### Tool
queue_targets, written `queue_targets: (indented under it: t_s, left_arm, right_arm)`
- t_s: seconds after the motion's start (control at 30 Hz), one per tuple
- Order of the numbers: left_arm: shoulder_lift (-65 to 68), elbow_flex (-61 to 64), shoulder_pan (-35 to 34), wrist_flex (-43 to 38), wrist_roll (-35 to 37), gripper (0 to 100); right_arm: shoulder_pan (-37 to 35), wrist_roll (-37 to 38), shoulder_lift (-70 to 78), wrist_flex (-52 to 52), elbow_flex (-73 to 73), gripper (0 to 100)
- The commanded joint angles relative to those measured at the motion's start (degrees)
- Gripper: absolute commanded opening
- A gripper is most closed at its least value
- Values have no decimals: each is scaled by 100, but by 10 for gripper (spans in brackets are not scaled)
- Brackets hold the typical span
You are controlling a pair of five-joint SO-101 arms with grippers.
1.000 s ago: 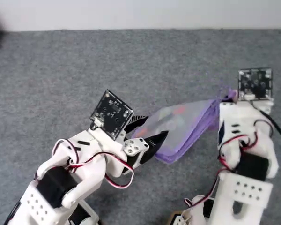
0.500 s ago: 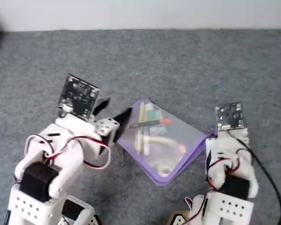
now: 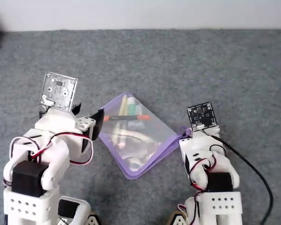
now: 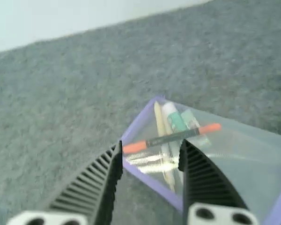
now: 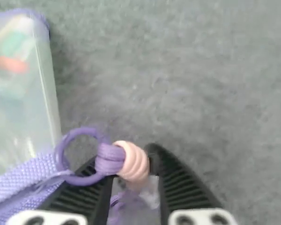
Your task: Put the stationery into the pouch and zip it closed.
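Right fingers (image 5: 177, 182) pinch the zip pull (image 5: 129, 162); left fingers (image 4: 202, 180) spread at pouch (image 3: 141, 140) corner

I'm reading this as a small robotics lab or hobby bench, not a kitchen or a shop. I'm working over a flat grey felt-like table covering (image 3: 178, 61) that's running up to a plain pale wall (image 3: 140, 14) at the far edge. The white 3D-printed plastic left arm (image 3: 37, 159) and the matching right arm (image 3: 208, 173) are sitting side by side, trailing loose red and black wires (image 3: 77, 162) and carrying bare square circuit-board cameras (image 3: 59, 91). A thin black cable (image 3: 246, 161) is snaking off across the felt.
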Motion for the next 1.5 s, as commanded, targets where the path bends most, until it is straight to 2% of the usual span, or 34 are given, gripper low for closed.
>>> queue_targets:
  t_s: [0.0, 0.23, 0.4, 0.5, 0.67, 0.8, 0.9, 0.97, 1.07, 1.17, 1.47]
  left_arm:
    - [-62, -259, -44, 273, -35, 195]
    - [-457, -198, -53, 519, -35, 195]
    - [-1213, 365, -62, 536, -26, 195]
    - [-1811, 787, -413, 484, -26, 195]
    - [-2752, 1604, -1081, 26, -26, 195]
    - [-3367, 2325, -1327, -387, -26, 195]
    - [-3719, 2932, -1398, -624, -26, 182]
    - [-3947, 3363, -1398, -888, -26, 123]
    - [-4325, 4022, -1354, -1371, -53, 9]
    - [-4677, 4796, -1345, -1547, -62, 14]
    - [-4686, 6123, -1336, -1635, -62, 13]
  right_arm:
    - [-207, -281, 48, 119, -44, 277]
    - [-189, -782, -4, 1780, -835, 247]
    - [-198, -932, -4, 2905, -1468, 247]
    - [-198, -1055, -13, 3301, -1653, 246]
    - [-207, -1248, -189, 3389, -1829, 246]
    - [-198, -1257, -752, 3468, -1802, 232]
    - [-198, -1231, -1270, 3319, -1530, 114]
    - [-198, -1240, -1587, 3143, -1257, 0]
    - [-198, -1248, -2044, 2985, -879, 50]
    - [-198, -1231, -2387, 2703, -527, 4]
    - [-189, -1213, -2888, 2097, 457, 8]
